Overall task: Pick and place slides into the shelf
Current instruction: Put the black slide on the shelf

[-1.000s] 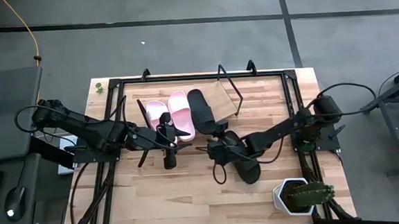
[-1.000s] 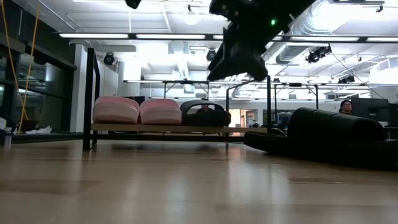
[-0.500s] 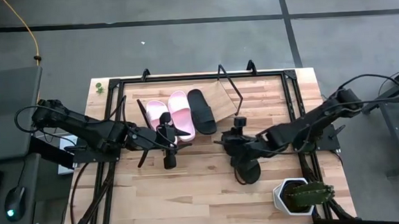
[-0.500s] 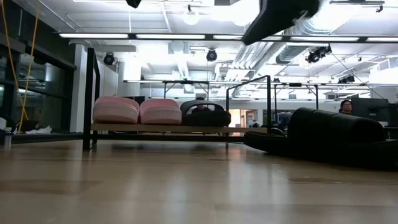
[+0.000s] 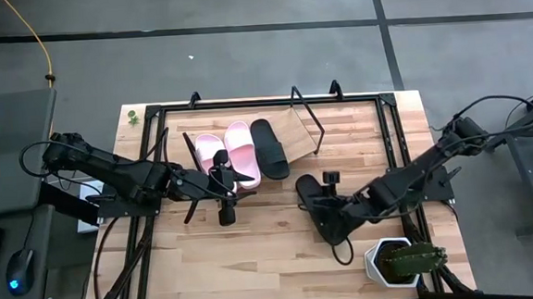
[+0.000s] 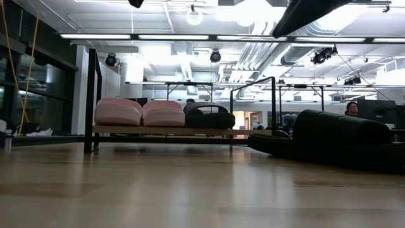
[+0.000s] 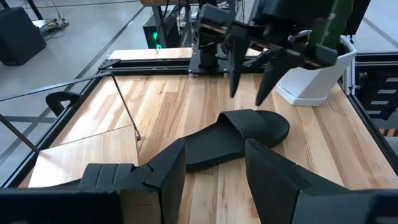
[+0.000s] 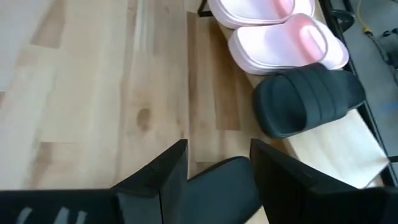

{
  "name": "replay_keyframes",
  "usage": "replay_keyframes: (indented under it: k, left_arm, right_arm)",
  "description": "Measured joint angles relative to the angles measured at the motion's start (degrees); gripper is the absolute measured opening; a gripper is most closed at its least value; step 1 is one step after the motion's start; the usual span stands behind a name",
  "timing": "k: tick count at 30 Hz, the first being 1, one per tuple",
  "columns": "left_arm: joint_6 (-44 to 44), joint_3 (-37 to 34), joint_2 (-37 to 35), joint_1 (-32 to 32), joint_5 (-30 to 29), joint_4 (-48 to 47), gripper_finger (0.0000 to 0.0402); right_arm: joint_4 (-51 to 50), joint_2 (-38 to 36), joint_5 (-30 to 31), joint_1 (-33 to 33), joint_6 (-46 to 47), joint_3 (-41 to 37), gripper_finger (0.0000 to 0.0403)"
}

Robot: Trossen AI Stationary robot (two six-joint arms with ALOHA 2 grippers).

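Observation:
The shelf (image 5: 301,133) is a tilted pale board on a black wire frame near the far edge. Two pink slides (image 5: 228,159) and one black slide (image 5: 269,149) lie on it side by side, showing in the low view as pink slides (image 6: 139,113) and black slide (image 6: 209,117). A second black slide (image 5: 326,218) lies flat on the tabletop. My right gripper (image 5: 317,185) hovers open above its far end; in the left wrist view the right gripper (image 7: 249,93) stands clear of that slide (image 7: 245,135). My left gripper (image 5: 225,194) waits open by the pink slides.
A white pot with a cactus (image 5: 396,260) stands near the table's near right corner, close to the right arm. The black frame rail (image 5: 398,141) runs around the tabletop. Bare board (image 8: 336,140) remains on the shelf to the right of the black slide.
My right gripper has drawn back from the shelf toward the table's right and near side and has risen; in the low view it still shows at the picture's top. It now hangs over the black slide on the table. The left arm has kept still.

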Motion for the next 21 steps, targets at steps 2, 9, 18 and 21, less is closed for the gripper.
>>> replay_keyframes:
  k: [2,9,18,21]
  left_arm:
    - [-0.17,0.0,0.0,0.0,0.02,-0.16,0.015]
    - [-1.81,0.0,0.0,0.0,0.04,-1.98,0.015]
    - [-3.02,-0.02,0.0,0.0,0.07,-2.54,0.015]
    - [-3.03,0.0,0.0,0.0,0.07,-2.62,0.015]
  right_arm:
    - [-0.1,0.0,0.01,0.96,1.49,0.0,0.0163]
    - [-0.93,0.49,0.03,4.17,6.74,0.0,0.0163]
    - [-2.71,4.44,0.46,7.06,12.04,-0.07,0.0163]
    - [-2.77,5.09,0.5,7.76,13.54,-0.07,0.0163]
